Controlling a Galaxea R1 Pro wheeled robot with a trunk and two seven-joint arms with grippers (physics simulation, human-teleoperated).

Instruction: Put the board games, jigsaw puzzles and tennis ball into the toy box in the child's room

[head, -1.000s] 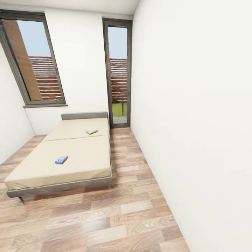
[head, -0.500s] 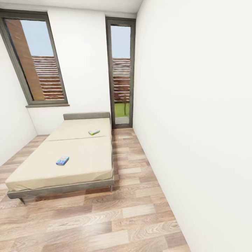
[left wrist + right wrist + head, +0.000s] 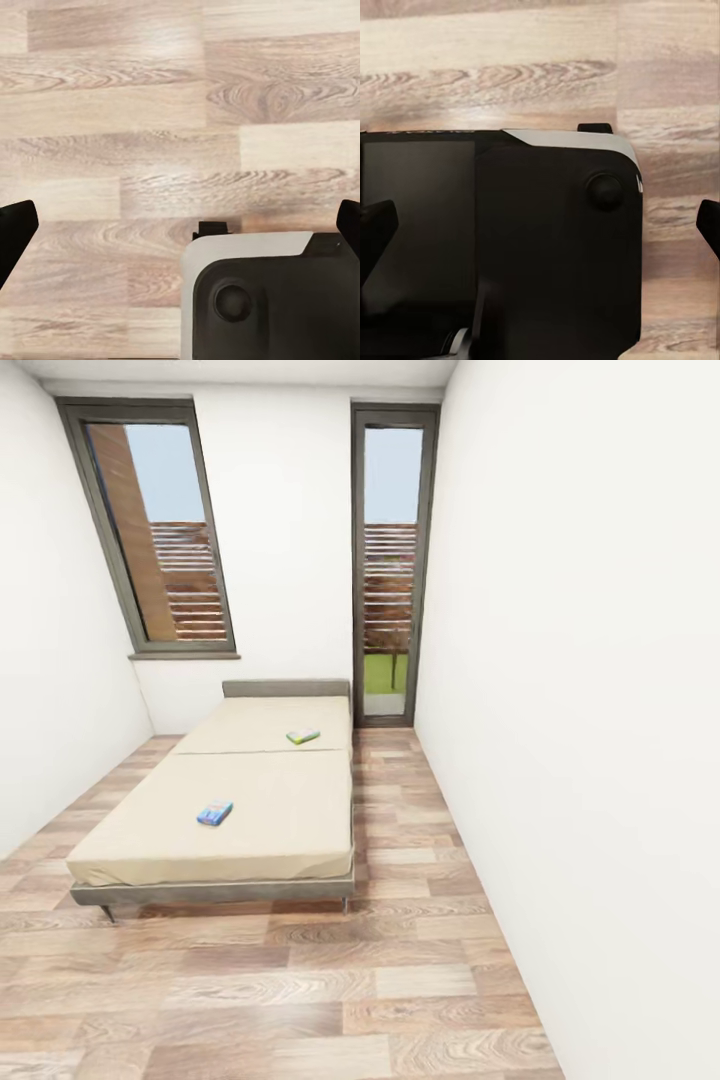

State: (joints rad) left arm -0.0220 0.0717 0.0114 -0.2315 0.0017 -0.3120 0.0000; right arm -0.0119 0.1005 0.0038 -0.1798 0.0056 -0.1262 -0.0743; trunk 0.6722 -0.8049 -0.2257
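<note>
Two board games lay apart on the bed (image 3: pixel 260 840): blue box (image 3: pixel 214 813) nearer, green box (image 3: pixel 303 737) by the headboard. Both jaws hung spread wide, empty (over plank floor (image 3: pixel 150 112)).

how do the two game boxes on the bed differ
The near board game is mostly blue and lies toward the foot of the bed; the far board game is pale with green and lies toward the headboard, closer to the bed's right edge. They point in different directions. Both are small flat boxes lying on the beige mattress, untouched.
</note>
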